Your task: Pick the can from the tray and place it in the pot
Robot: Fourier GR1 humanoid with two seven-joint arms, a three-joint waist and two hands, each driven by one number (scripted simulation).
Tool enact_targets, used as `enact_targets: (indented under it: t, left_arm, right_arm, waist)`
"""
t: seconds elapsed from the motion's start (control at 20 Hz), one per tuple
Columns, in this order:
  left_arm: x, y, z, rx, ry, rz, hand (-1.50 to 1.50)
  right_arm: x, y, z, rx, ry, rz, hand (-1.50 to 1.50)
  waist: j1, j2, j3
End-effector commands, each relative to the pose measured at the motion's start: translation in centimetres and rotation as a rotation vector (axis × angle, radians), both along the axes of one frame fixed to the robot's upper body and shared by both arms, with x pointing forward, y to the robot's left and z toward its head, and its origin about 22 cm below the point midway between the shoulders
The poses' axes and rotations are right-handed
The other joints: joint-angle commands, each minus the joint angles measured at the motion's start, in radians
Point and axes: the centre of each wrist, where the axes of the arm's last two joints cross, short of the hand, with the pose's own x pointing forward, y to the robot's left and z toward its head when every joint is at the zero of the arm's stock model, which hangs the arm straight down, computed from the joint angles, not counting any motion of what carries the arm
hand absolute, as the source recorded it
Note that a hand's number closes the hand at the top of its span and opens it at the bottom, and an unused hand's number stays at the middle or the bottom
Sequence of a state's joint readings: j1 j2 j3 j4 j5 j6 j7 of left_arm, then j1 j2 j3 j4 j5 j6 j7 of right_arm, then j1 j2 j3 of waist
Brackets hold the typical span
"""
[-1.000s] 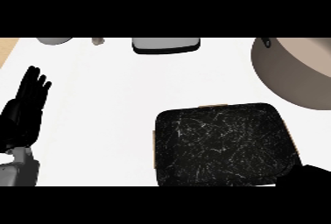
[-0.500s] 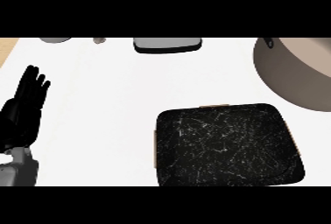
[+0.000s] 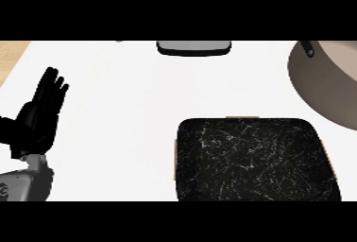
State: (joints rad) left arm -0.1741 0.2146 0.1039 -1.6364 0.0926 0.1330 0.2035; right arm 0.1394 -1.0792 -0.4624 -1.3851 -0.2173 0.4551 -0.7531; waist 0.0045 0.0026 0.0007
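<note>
Left hand rests open at the worktop's left edge, fingers straight and lightly spread, holding nothing; right hand out of view, so its fingers cannot be told. Can not visible anywhere: the dark tray at lower right shows only its bare marbled floor, and the pot is cut by the right edge, its inside largely hidden. Tray and pot sit near each other, likely for a short carry, with wide bare worktop between the left hand and the tray; a small grey dish lies at the far edge.

This place is a kitchen. A white worktop carries cooking things: a big grey-brown pot with a dark handle at the right edge and a black marbled tray with short light wooden pieces at its sides. A wooden strip borders the worktop at left.
</note>
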Motion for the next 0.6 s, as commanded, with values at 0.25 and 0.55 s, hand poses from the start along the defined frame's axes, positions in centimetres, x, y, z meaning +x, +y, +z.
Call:
enact_targets:
  t: [0.25,0.55]
  left_arm:
    - [-0.2,-0.1,0.3,0.005,0.006,-0.035,0.0]
    - [1.4,-2.1,0.9,-0.003,-0.009,-0.035,0.0]
  right_arm:
    - [5.2,-1.3,-0.1,0.1,0.105,0.036,1.5]
    - [9.1,-0.6,-3.6,0.067,0.023,-0.026,1.5]
  waist:
    - [0.038,0.005,0.0]
    - [0.04,0.008,0.002]
